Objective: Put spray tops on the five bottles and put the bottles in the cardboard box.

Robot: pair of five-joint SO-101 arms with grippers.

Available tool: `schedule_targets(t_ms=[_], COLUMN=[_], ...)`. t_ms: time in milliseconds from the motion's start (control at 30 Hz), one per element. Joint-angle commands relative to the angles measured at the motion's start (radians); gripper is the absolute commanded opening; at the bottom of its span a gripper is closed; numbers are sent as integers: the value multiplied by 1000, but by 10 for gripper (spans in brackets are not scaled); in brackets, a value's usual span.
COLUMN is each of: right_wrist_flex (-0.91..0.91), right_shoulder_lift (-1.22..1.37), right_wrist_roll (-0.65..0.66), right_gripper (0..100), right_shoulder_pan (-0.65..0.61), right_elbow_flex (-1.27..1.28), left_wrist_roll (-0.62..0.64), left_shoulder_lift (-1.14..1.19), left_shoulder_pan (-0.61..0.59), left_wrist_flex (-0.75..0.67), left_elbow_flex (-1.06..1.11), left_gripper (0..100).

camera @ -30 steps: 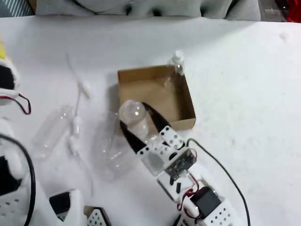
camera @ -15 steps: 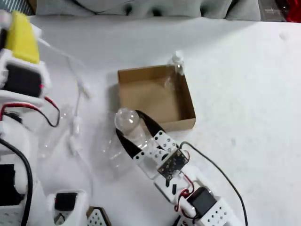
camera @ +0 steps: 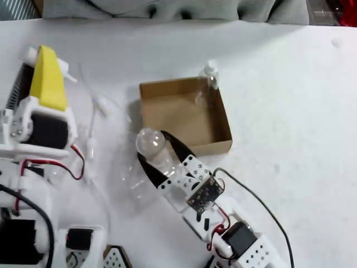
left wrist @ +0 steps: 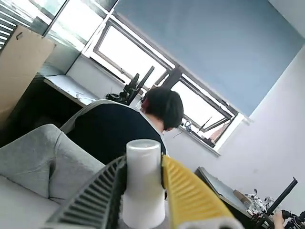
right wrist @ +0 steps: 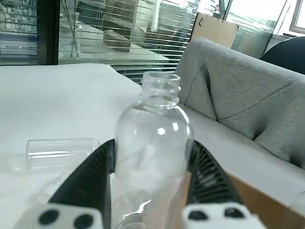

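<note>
One capped bottle [camera: 210, 75] in box [camera: 215, 148]; your right claw [right wrist: 151, 152] clamps an open bottle [right wrist: 153, 119], left claw [left wrist: 143, 162] a spray top [left wrist: 142, 186]; four remain.

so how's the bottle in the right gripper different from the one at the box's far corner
The held bottle has a bare open neck; the box bottle carries a white top. The held bottle stands in the right gripper outside the cardboard box; the other sits at its far corner. Both are clear.
</note>
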Motion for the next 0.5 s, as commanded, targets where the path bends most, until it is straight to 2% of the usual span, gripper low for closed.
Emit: schedule_targets(t_ms=[0, 167, 300, 467], right_wrist_flex=[19, 19, 19, 19], right_shoulder_lift=[-15, -15, -15, -15], right_wrist_roll=[-8, -8, -8, -8], right_gripper=[15, 15, 15, 15], right_shoulder_pan=[-4, -5, -5, -5], right_elbow_flex=[9, 9, 9, 9], left_wrist_roll=[-8, -6, -6, -6], left_shoulder_lift=[-8, -10, -12, -12], left_shoulder_pan=[13, 50, 93, 90], left_wrist_flex=[-95, -89, -20, 3], left_elbow_flex=[49, 48, 26, 29], left_gripper=[24, 24, 24, 24])
